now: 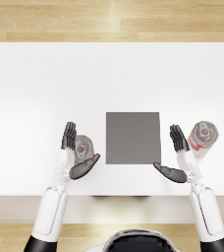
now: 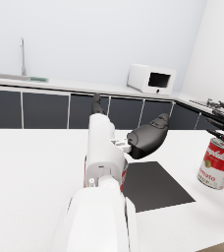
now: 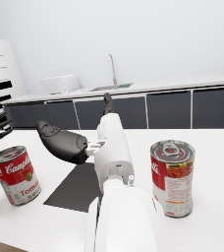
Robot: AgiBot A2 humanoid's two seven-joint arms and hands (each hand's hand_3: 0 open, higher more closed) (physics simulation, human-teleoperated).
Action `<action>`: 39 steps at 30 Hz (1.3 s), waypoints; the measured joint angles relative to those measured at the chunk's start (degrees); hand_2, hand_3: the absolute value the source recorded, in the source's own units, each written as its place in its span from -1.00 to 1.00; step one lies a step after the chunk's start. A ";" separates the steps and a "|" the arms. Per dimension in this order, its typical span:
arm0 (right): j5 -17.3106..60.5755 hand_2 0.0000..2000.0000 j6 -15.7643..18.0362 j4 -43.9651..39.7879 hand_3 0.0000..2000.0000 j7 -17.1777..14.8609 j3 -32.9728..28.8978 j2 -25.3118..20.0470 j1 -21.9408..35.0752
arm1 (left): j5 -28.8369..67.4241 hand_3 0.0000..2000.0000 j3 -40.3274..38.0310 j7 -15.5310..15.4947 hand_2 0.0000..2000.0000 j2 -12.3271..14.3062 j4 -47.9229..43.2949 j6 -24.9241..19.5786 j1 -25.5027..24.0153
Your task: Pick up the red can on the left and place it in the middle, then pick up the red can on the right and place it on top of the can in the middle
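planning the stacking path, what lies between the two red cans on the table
In the head view, between the left red can and the right red can lie the dark grey square mat and the open right hand.

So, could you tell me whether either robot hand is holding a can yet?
No. The left robot hand brackets the left can, fingers apart; the right robot hand is open beside the right can.
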 measured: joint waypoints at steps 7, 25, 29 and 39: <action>0.00 -1.00 0.00 0.00 -1.00 0.00 0.00 0.00 0.00 | 0.00 -1.00 0.00 0.00 -1.00 0.00 0.00 0.00 0.00; 0.00 -1.00 -4.63 0.04 -1.00 4.69 -0.34 -1.33 0.76 | 0.00 -1.00 -0.45 -4.67 -1.00 1.06 0.05 -4.68 0.24; 7.60 -1.00 -5.43 0.96 -1.00 5.50 -4.40 -2.28 1.60 | 7.60 -1.00 -3.58 -5.48 -1.00 2.00 -0.86 -5.49 0.95; 23.44 -1.00 -5.71 1.44 -1.00 5.77 -17.77 -3.38 -0.20 | 23.45 -1.00 -10.03 -5.75 -1.00 1.76 -4.38 -5.77 -5.96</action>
